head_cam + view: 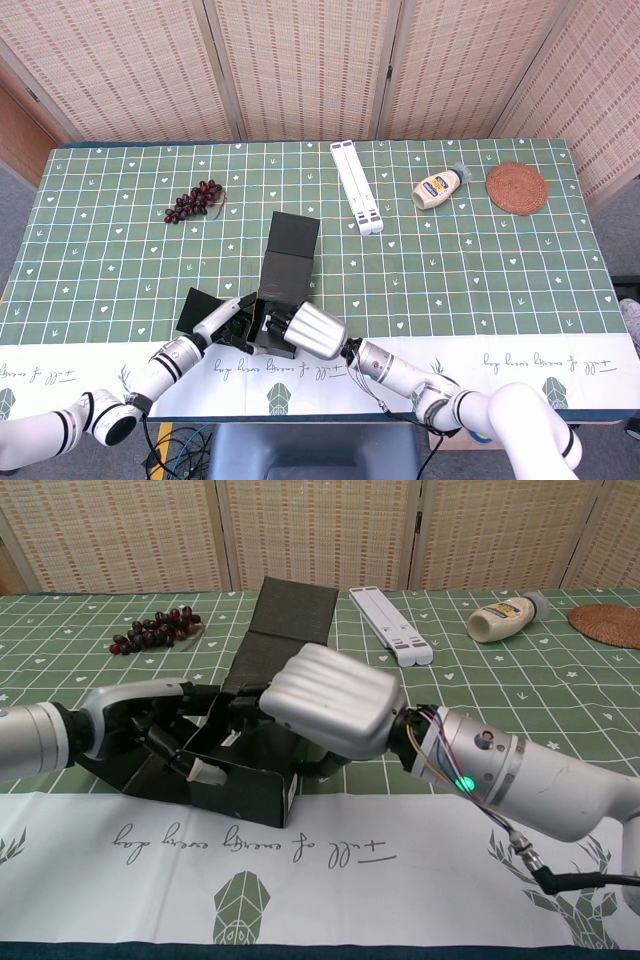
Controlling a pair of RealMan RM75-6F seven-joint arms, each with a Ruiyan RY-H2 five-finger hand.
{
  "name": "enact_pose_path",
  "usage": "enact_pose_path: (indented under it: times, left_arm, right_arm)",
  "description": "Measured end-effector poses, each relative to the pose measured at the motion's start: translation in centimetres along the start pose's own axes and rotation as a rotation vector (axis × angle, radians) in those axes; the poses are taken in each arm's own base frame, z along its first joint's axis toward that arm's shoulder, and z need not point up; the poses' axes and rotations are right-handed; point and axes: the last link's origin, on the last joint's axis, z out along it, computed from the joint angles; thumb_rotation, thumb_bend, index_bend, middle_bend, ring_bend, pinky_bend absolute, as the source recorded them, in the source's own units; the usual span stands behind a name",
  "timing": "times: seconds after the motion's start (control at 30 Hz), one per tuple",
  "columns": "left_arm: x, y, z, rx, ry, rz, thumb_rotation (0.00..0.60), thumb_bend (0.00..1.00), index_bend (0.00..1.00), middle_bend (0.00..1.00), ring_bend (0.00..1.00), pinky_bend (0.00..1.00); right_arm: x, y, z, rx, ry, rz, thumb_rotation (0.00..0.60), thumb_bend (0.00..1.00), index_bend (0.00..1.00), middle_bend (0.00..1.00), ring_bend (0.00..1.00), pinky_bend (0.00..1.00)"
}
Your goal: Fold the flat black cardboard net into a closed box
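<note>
- Green checked cloth covers the worktop (480, 270) and looks slick to us; we judge the half-built box could skate toward the near edge if either hand pushes sideways rather than down.
- Black cardboard net, partly folded into an open box (262, 322), sits at the near edge of the worktop between both hands, with its long lid panel (285, 620) stretching away toward the far side. That panel lies tilted back and unsupported, so we think it may flop or crease wrongly when it is brought over.
- Silver right hand (330, 702) is curled over the box's right wall and mouth, fingers tucked toward the inside. We cannot tell whether it pinches the wall or merely presses on it. Too much weight here could buckle the thin wall inward.
- Dark-fingered left hand (165, 735) reaches in from the left, fingers curled at the side flap and left wall; a true grip is not visible to us. If it lets go, the flap (198, 310) lying out to the left could spring flat again.
- Small white fingertip (207, 771) touches the front wall; a slip there might pop the corner open.
</note>
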Motion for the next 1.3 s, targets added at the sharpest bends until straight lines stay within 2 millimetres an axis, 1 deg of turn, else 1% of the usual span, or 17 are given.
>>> enact_pose_path:
  times: [0.13, 0.3, 0.47, 0.53, 0.6, 0.7, 0.8, 0.87, 0.97, 1.03, 1.17, 1.2, 1.23, 1.27, 1.3]
  left_arm:
    - [0.1, 0.1, -0.1, 0.0, -0.002, -0.003, 0.6, 0.05, 0.16, 0.17, 0.59, 0.78]
    - [0.0, 0.1, -0.1, 0.002, -0.006, -0.013, 0.6, 0.05, 0.16, 0.17, 0.59, 0.78]
    - [0.0, 0.0, -0.2, 0.005, -0.01, -0.023, 0.6, 0.05, 0.17, 0.17, 0.59, 0.78]
    - [0.0, 0.1, -0.2, 0.004, -0.01, -0.029, 0.6, 0.05, 0.17, 0.17, 0.59, 0.78]
    - [0.0, 0.1, -0.2, 0.003, -0.011, -0.035, 0.6, 0.05, 0.17, 0.17, 0.59, 0.78]
    - [0.0, 0.1, -0.2, 0.002, -0.011, -0.04, 0.6, 0.05, 0.18, 0.17, 0.59, 0.78]
    - [0.0, 0.1, -0.3, 0.003, -0.011, -0.045, 0.6, 0.05, 0.18, 0.17, 0.59, 0.78]
    - [0.0, 0.0, -0.3, 0.003, -0.011, -0.047, 0.6, 0.05, 0.18, 0.17, 0.59, 0.78]
    - [0.0, -0.1, -0.4, 0.003, -0.01, -0.047, 0.6, 0.05, 0.18, 0.17, 0.59, 0.78]
    - [0.0, -0.1, -0.4, 0.002, -0.009, -0.048, 0.6, 0.05, 0.18, 0.17, 0.59, 0.78]
    - [0.1, 0.0, -0.5, -0.004, -0.002, -0.045, 0.6, 0.05, 0.15, 0.15, 0.6, 0.78]
    - [0.1, 0.1, -0.5, -0.005, 0.0, -0.043, 0.6, 0.05, 0.14, 0.13, 0.62, 0.78]
    - [0.1, 0.1, -0.5, -0.007, 0.001, -0.04, 0.6, 0.05, 0.11, 0.09, 0.61, 0.78]
    - [0.1, 0.1, -0.6, -0.008, 0.002, -0.035, 0.6, 0.05, 0.1, 0.07, 0.6, 0.78]
    - [0.1, 0.2, -0.6, -0.011, 0.004, -0.028, 0.6, 0.05, 0.08, 0.05, 0.58, 0.78]
  right_arm:
    - [0.0, 0.0, -0.1, 0.016, -0.017, -0.013, 0.6, 0.27, 0.34, 0.35, 0.77, 1.0]
    - [0.1, 0.1, -0.2, 0.037, -0.041, -0.028, 0.6, 0.32, 0.41, 0.39, 0.78, 1.0]
    - [0.3, 0.3, -0.2, 0.069, -0.076, -0.046, 0.6, 0.43, 0.51, 0.46, 0.79, 1.0]
    - [0.5, 0.2, -0.1, 0.081, -0.087, -0.051, 0.6, 0.47, 0.54, 0.5, 0.8, 1.0]
    - [0.6, 0.3, -0.1, 0.089, -0.093, -0.054, 0.6, 0.5, 0.6, 0.57, 0.8, 1.0]
    - [0.9, 0.3, 0.1, 0.097, -0.099, -0.055, 0.6, 0.53, 0.69, 0.66, 0.81, 1.0]
    - [1.1, 0.3, 0.2, 0.098, -0.101, -0.054, 0.6, 0.55, 0.75, 0.72, 0.81, 1.0]
    - [1.1, 0.3, 0.3, 0.096, -0.101, -0.054, 0.6, 0.55, 0.76, 0.73, 0.82, 1.0]
    - [1.2, 0.4, 0.2, 0.096, -0.107, -0.051, 0.6, 0.54, 0.75, 0.65, 0.82, 1.0]
    - [1.3, 0.5, 0.1, 0.094, -0.111, -0.046, 0.6, 0.51, 0.69, 0.56, 0.82, 1.0]
    - [1.7, 0.7, 0.0, 0.086, -0.114, -0.042, 0.6, 0.41, 0.28, 0.33, 0.81, 1.0]
    - [1.8, 0.8, 0.0, 0.083, -0.115, -0.042, 0.6, 0.38, 0.19, 0.28, 0.8, 1.0]
    - [1.9, 0.8, -0.1, 0.078, -0.114, -0.039, 0.6, 0.36, 0.11, 0.23, 0.8, 1.0]
    - [2.1, 0.8, -0.1, 0.074, -0.113, -0.037, 0.6, 0.33, 0.05, 0.2, 0.79, 1.0]
    - [2.3, 0.9, -0.1, 0.068, -0.11, -0.033, 0.6, 0.32, 0.02, 0.18, 0.78, 1.0]
